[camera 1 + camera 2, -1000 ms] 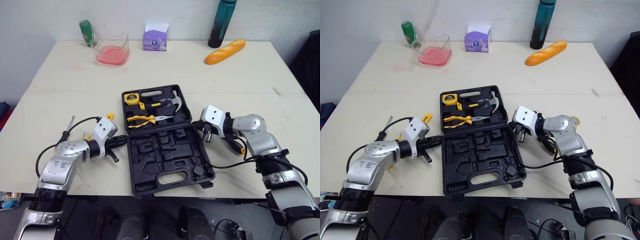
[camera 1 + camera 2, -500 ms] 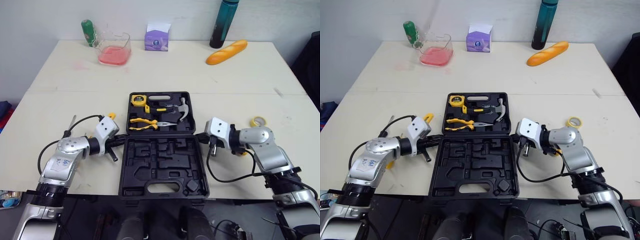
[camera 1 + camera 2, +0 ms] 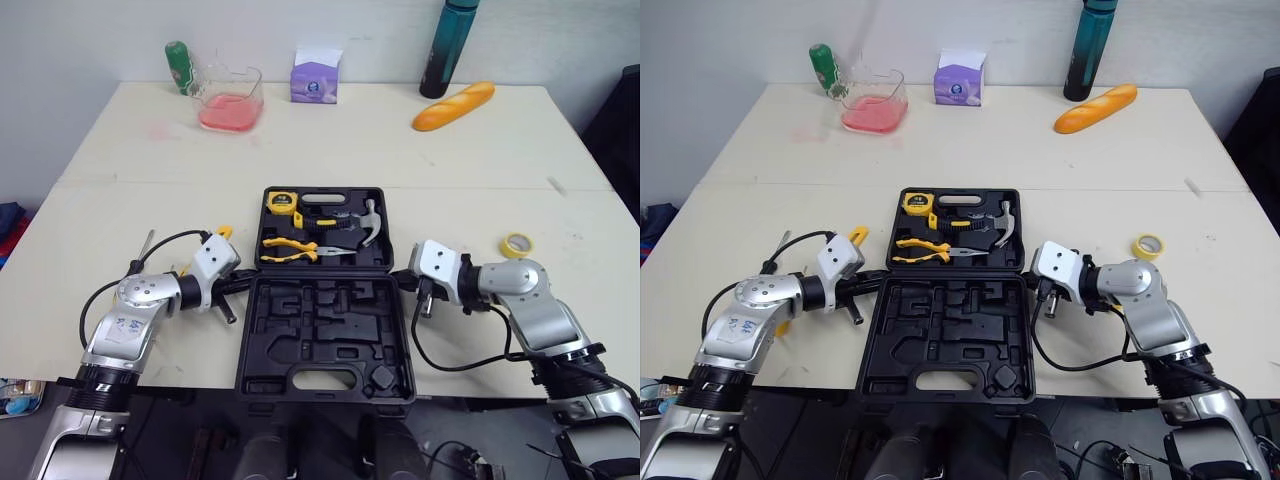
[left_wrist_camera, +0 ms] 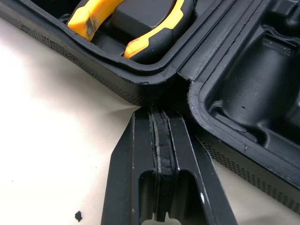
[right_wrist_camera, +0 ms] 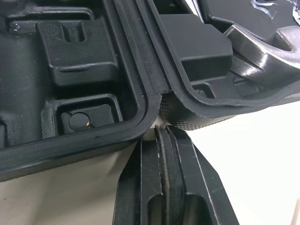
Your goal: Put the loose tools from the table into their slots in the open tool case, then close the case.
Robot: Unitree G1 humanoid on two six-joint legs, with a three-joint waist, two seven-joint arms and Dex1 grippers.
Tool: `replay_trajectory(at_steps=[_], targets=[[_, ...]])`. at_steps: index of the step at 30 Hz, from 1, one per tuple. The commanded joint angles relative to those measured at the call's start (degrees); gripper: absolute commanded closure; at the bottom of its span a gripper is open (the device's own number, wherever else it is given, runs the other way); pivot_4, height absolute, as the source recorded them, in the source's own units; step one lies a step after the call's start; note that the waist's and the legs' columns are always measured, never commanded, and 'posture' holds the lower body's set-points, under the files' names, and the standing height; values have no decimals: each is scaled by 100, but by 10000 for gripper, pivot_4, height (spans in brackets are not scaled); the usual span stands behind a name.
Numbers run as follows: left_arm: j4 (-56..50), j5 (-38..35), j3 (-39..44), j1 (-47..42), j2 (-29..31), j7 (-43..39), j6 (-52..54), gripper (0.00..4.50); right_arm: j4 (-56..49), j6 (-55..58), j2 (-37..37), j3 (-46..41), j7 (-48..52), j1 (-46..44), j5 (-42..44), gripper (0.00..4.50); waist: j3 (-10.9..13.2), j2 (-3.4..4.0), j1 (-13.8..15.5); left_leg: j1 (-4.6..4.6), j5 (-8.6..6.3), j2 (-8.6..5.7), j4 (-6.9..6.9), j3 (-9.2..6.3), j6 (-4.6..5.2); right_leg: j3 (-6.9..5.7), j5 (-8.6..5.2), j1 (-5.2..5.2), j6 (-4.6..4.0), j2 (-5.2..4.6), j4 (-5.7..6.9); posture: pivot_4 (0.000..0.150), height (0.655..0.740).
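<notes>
Left tool (image 4: 156, 117) and right tool (image 5: 164, 136), both clenched empty, press the tool case (image 3: 325, 340) at its hinge ends. Judged: positioning step. Next: collect the loose tape roll (image 3: 516, 244).

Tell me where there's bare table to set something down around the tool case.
Widest free patch: the table band between the tool case and the back row of pink tub, tissue box and bread. Also the right edge past the tape roll. Crowded: both sides of the case, where left gripper and right gripper sit.
</notes>
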Motion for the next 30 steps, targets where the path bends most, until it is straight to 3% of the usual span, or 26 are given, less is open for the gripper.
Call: replay_trajectory(at_steps=[1, 16, 20, 25, 28, 30], targets=[[99, 112, -121, -69, -98, 72, -48, 45000, -67, -232, 73, 47, -52, -202, 43, 44561, 0, 0, 2, 0, 0, 0, 0, 0, 0, 0, 0, 0, 0, 0, 0, 1500, 7400], [30, 82, 182, 8, 127, 124, -92, 45000, -175, -378, -146, -211, 108, -223, 218, 44561, 0, 0, 6, -2, 1, 0, 0, -1, 1, -1, 1, -1, 0, 0, 0, 1500, 7400], [-690, -319, 834, 571, 848, -357, 72, 45000, -456, -632, -744, -900, 531, -19, 816, 44561, 4, 1, -54, -10, -1, 2, -11, 1, -1, 0, 1, -11, 0, 2, -7, 1500, 7400], [-1068, -1046, 2046, 1108, 1199, -780, -377, 45000, -684, -277, -1321, -1748, 1011, 309, 1778, 44561, 11, -8, -17, -9, -4, 12, -15, -2, -3, -5, 1, -3, 0, 8, -25, 1500, 7400], [-1108, -1465, 2960, 1534, 1306, -947, -365, 35385, -536, -205, -1782, -2321, 1002, 640, 1841, 35304, 11, -8, 16, -6, -7, 9, -9, -3, 2, -4, 3, 2, 2, 3, -24, 1500, 7400], [-990, -1542, 3435, 1800, 1362, -998, -501, 26314, -337, -242, -2044, -2693, 1036, 902, 1882, 25155, 11, -7, 32, -7, -10, 8, -10, 0, 6, -3, 3, 0, 2, 1, -25, 1500, 7400]])
